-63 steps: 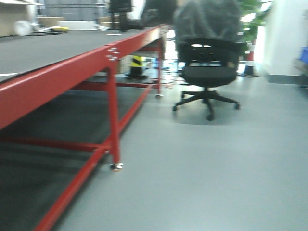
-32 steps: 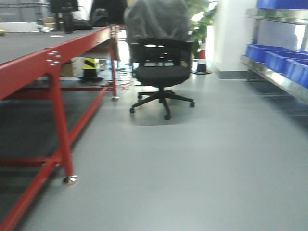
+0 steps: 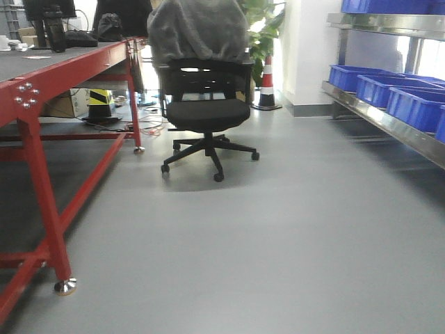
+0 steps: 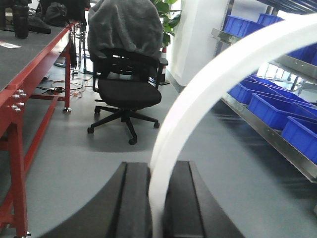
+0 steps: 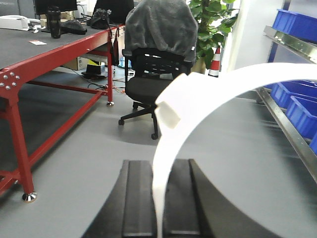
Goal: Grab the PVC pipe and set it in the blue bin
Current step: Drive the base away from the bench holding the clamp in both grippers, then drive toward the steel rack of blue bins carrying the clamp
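Front view has swung right since 1.0 s ago. The red table (image 3: 42,80) filled the left half then; now it sits at the left edge with one caster leg in the near corner. The office chair (image 3: 205,111) with a grey cover (image 3: 198,31) over its back has slid from right of centre to left of centre. The traffic cone (image 3: 266,83) shifted left with it. The blue bins (image 3: 416,104) on the steel shelf (image 3: 389,129) were barely a blue smear at the right edge 1.0 s ago and partly in view 0.5 s ago. Now a row of them lines the right side. Motion blur is gone and the frame is sharp. Bare grey floor (image 3: 278,243) lies ahead.

Left wrist view: the left end effector (image 4: 154,210) is narrow, with dark fingers (image 4: 131,198) pressed on either side of the white PVC pipe (image 4: 198,94). The pipe arcs up and off to the right across the frame, with bins behind it.

Right wrist view: the right end effector (image 5: 157,210) is also narrow, clamped on a second pipe (image 5: 171,163). This one is white with a square fitting (image 5: 171,111) partway up, and it also arcs to the right. Cannot tell if both views show one piece.

Pipes are in the grips, well apart from the bins.
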